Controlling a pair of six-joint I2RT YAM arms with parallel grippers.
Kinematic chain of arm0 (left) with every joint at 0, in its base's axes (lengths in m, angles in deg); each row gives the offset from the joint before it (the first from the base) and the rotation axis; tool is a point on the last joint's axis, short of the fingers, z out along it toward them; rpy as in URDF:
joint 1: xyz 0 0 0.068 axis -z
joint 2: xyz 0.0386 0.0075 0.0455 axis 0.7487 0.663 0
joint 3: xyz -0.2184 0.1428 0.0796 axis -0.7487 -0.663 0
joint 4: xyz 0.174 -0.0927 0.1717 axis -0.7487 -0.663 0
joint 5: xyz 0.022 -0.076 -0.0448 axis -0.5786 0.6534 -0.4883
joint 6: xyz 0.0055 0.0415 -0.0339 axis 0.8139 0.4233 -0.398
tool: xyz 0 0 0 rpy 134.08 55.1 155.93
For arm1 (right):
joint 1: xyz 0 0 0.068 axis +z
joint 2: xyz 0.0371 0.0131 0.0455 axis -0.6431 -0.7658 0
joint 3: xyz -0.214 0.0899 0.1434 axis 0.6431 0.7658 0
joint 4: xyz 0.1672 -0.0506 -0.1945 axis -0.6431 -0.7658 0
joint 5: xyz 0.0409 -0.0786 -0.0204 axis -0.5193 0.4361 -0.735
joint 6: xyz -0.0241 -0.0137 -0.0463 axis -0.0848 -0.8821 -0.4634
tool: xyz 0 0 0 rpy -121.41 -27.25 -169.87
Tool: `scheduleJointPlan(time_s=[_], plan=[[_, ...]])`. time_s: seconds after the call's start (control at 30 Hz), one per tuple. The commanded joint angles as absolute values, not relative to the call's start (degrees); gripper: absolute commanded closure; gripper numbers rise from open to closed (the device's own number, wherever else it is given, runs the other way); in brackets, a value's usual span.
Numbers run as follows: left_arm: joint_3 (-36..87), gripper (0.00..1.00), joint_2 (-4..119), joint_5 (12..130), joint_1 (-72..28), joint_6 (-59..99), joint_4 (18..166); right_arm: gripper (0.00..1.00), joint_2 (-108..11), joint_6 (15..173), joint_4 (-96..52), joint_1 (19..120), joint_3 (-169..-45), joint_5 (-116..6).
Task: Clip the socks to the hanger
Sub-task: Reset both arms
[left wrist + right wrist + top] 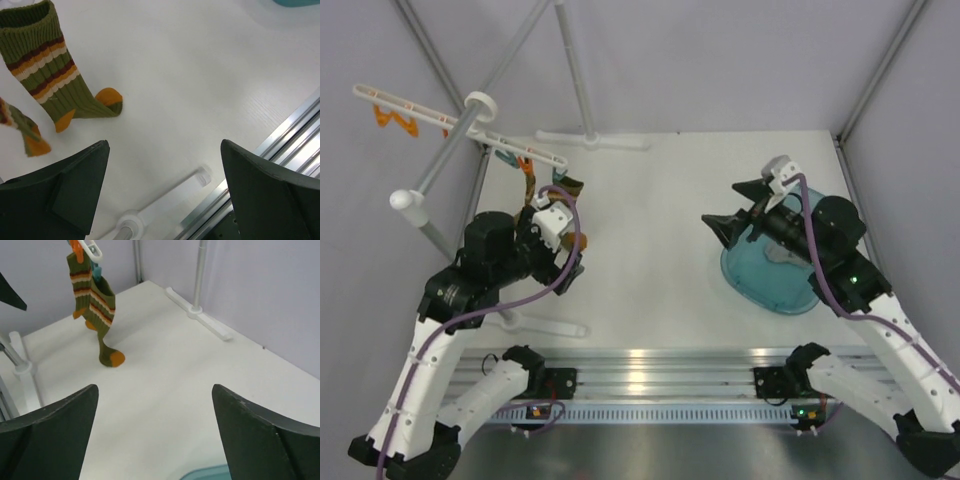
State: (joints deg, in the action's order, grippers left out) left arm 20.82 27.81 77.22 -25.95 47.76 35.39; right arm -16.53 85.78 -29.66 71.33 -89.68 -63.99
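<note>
Left gripper (165, 146) spread wide, nothing between the dark fingers (75, 185) — only table (190, 75) and a white stand foot show in the gap. The socks (47, 65) hang just ahead of it, off toward its left finger. One olive ribbed sock with orange, cream and dark-red bands drops full length, its orange heel and toe hanging clear of the tabletop. A second sock, only partly in the left wrist view at the frame edge, hangs beside the first and nearer the finger, its orange toe clear of the surface. Neither touches the gripper. In the right wrist view both socks are pinned at their cuffs under the hanger (415, 108), an orange clip (75, 247) at one cuff, a teal clip (97, 273) at the other. From above, the hanger is a thin white bar running away from the left gripper toward the far left, crossing a grey-white pole (428, 170), with more orange clips dangling at its far end. Beneath the left gripper: a white stand foot (165, 205) and the aluminium rail (295, 135). Right gripper (154, 388) also fully open and empty, well apart from the socks, which hang far ahead of it — a teal basin (770, 285) lies directly under it.
</note>
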Motion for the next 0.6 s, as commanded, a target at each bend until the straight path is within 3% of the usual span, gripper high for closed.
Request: scheduleJointPlan(time_s=[0.0, 0.27, 0.57], plan=[[22.7, 0.02, 27.5, 77.8, -26.1, 49.9, 36.4, 0.02, -9.3, 83.0, -36.9, 67.5, -86.3, -62.4], [22.0, 0.02, 28.6, 79.7, -26.4, 46.6, 41.7, 0.00, -0.2, 85.6, -40.6, 57.3, -83.0, -64.9], [19.0, 0.02, 27.1, 78.2, -26.3, 44.1, 45.4, 0.00, 2.6, 88.4, -41.4, 53.7, -81.1, -69.0]])
